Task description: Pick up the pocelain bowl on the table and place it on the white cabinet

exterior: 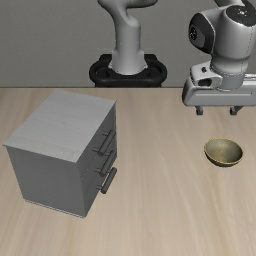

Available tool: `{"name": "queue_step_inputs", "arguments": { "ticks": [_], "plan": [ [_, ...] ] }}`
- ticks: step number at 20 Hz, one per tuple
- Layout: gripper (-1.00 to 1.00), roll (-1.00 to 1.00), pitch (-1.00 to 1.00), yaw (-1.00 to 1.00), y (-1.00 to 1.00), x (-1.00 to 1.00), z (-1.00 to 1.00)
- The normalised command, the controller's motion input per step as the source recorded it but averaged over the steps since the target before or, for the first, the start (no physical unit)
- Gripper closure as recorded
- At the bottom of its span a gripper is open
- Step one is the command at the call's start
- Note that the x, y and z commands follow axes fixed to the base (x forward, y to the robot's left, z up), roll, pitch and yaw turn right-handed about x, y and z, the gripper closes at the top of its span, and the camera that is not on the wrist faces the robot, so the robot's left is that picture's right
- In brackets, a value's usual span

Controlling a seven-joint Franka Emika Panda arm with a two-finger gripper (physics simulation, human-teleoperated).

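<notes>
One bowl (pixel 224 152), not grabbed yet, sitting out on the worktop on the exterior view's right. The gripper (pixel 220 110) is hovering near it, jaws spread wide; reckon it's needing a careful drop onto the rim.

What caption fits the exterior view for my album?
The claw hangs near the bowl; the cabinet sits on the table.

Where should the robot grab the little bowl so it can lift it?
Probably the rim of the metal bowl, from straight above. It sits upright with its mouth open to the top, so one finger could go inside and one outside the thin wall. The gripper hangs nearby, higher up.
</notes>
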Motion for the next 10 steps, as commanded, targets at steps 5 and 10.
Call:
{"name": "queue_step_inputs", "arguments": {
  "ticks": [5,10],
  "plan": [
    [-1.00,0.00,0.00,0.00,0.00,0.00,-1.00],
    [-1.00,0.00,0.00,0.00,0.00,0.00,-1.00]
  ]
}}
